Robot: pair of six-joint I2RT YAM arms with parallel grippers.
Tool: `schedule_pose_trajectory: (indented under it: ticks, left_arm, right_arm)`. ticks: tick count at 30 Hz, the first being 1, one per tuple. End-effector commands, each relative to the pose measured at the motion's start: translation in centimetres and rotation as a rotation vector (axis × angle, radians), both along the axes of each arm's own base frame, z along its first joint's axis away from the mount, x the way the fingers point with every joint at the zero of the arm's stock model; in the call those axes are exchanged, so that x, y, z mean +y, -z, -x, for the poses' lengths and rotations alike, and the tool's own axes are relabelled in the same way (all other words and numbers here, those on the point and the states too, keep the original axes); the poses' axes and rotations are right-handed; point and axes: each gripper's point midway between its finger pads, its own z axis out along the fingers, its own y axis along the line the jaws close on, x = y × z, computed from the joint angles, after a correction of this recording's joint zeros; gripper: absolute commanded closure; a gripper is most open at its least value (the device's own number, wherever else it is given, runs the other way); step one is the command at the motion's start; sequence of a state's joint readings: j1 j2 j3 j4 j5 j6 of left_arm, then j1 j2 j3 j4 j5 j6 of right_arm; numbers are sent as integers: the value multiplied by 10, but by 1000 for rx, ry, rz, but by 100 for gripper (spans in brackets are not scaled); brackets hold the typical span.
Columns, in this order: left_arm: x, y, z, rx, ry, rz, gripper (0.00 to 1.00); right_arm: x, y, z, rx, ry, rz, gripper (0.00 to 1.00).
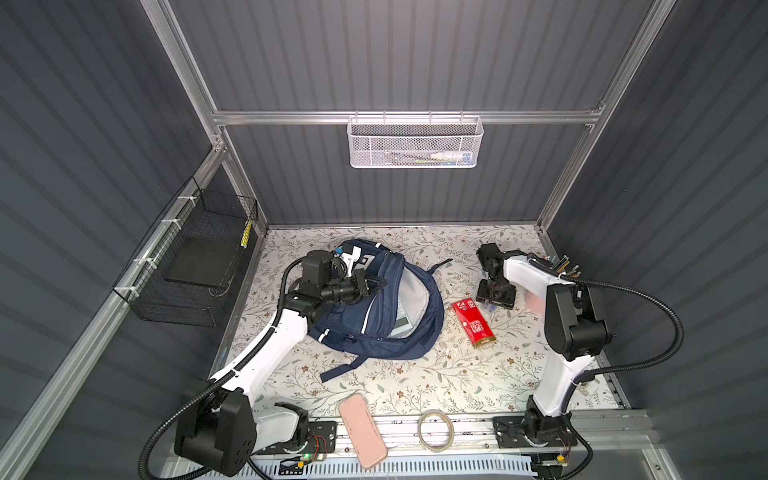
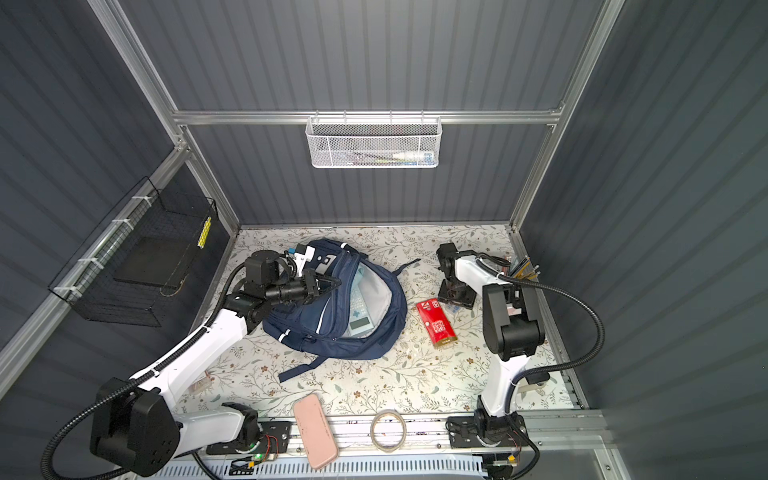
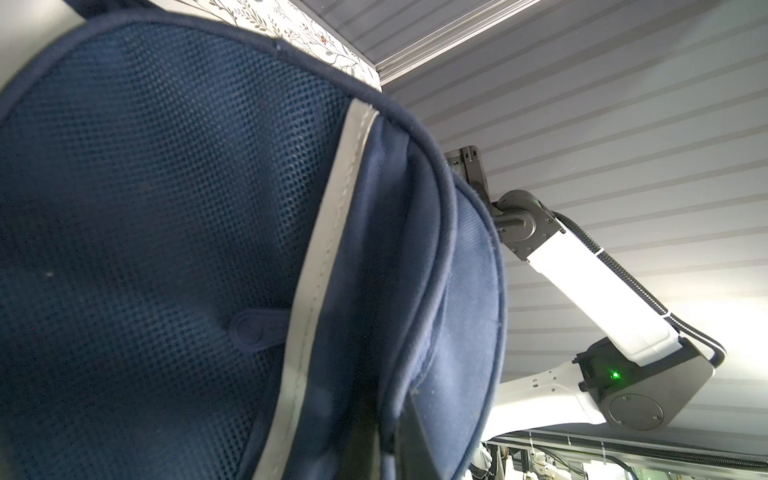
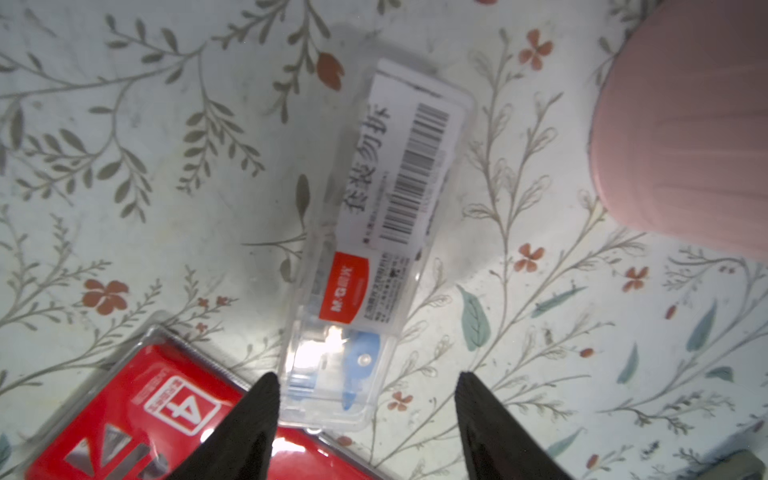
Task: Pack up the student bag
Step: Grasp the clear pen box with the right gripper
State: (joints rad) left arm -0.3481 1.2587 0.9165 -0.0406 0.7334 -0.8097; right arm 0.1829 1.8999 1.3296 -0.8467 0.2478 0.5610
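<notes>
Two robot arms work over a flower-printed table (image 1: 415,374). My right gripper (image 4: 365,378) hangs just over a small clear plastic case (image 4: 374,249), its jaws partly open and holding nothing. In the right wrist view the two black fingertips enter from the bottom edge and stand either side of the case's near end. One is just beside its edge; the other is clear of it.

The case's long axis runs from bottom centre toward the upper right of that frame, so the jaws span its short width. It is hard, glossy and see-through, with a white barcode label, a red logo patch and a blue part inside. A flat red pack (image 4: 124,415) in shiny wrap lies at the lower left, touching or just under the case; I cannot tell which. A pink rounded object (image 4: 685,124) fills the upper right.

The student bag (image 1: 386,316) lies left of centre in both top views. It is soft navy fabric with pale grey lining, and its mouth gapes toward the right. My left gripper (image 1: 374,284) is closed on the bag's upper rim. A pale calculator (image 2: 359,307) shows inside. The right arm is the nearer to the case.
</notes>
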Motion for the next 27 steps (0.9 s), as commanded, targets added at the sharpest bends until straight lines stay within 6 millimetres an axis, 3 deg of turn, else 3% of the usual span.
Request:
schedule_pose_trajectory:
  ticks: [1, 8, 15, 23, 27]
  left_arm:
    - [1, 0, 8, 21, 12, 9, 100]
    - [2, -1, 10, 18, 11, 6, 100]
    - [2, 0, 8, 15, 2, 4, 100]
    - [3, 1, 8, 18, -1, -1, 100]
    - [2, 2, 7, 21, -1, 1, 100]
  right_arm:
    - [-13, 2, 12, 56, -22, 61, 35]
    - [-6, 18, -5, 40, -121, -65, 33]
    - [-14, 26, -15, 45, -167, -22, 28]
    - [-11, 23, -25, 3, -196, -26, 51]
    - [-8, 10, -27, -45, -209, -27, 61]
